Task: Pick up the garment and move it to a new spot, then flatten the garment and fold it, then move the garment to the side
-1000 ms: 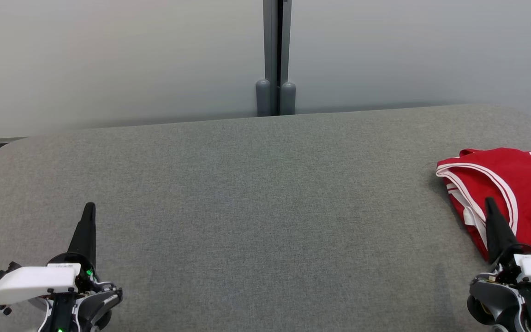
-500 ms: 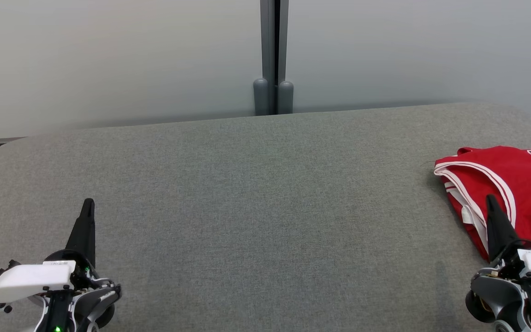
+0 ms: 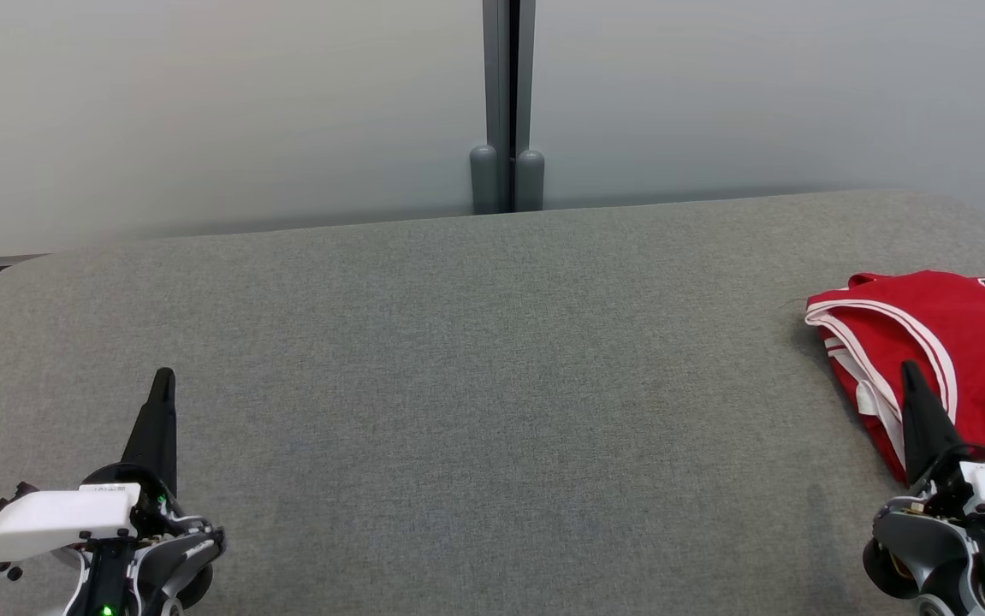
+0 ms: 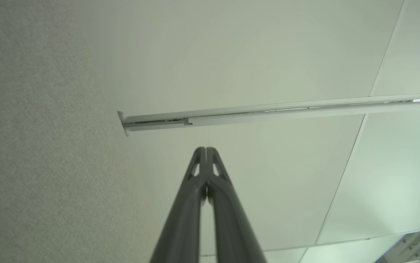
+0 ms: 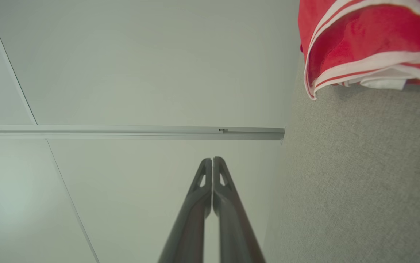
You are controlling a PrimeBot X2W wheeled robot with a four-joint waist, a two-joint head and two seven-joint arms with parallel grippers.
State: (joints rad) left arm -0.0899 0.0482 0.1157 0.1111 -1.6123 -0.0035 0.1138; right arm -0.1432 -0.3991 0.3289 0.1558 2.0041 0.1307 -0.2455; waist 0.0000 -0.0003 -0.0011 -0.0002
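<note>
Left gripper [image 3: 164, 385]: I read it at the lower left of the head view, fingers pressed together and holding nothing; the left wrist view confirms the tips [image 4: 206, 150] meet. The grey padded table [image 3: 492, 359] is bare across the left and centre of the frame. Right gripper [image 3: 910, 376]: lower right, fingers likewise closed on nothing (the right wrist view shows the tips [image 5: 212, 160] touching). The red garment [image 3: 963, 342] lies at the far right, cut by the frame edge, its near part behind the right gripper's fingers. It looks doubled over rather than spread flat, with white trim stacked along its left edge. I judge the fold and set-aside as probably complete, though these frames alone cannot rule out a cycle not yet begun. Clearance: the table's rounded left corner sits at the middle left, the wall and grey post [image 3: 507, 103] bound the top, and the centre offers wide open room.
</note>
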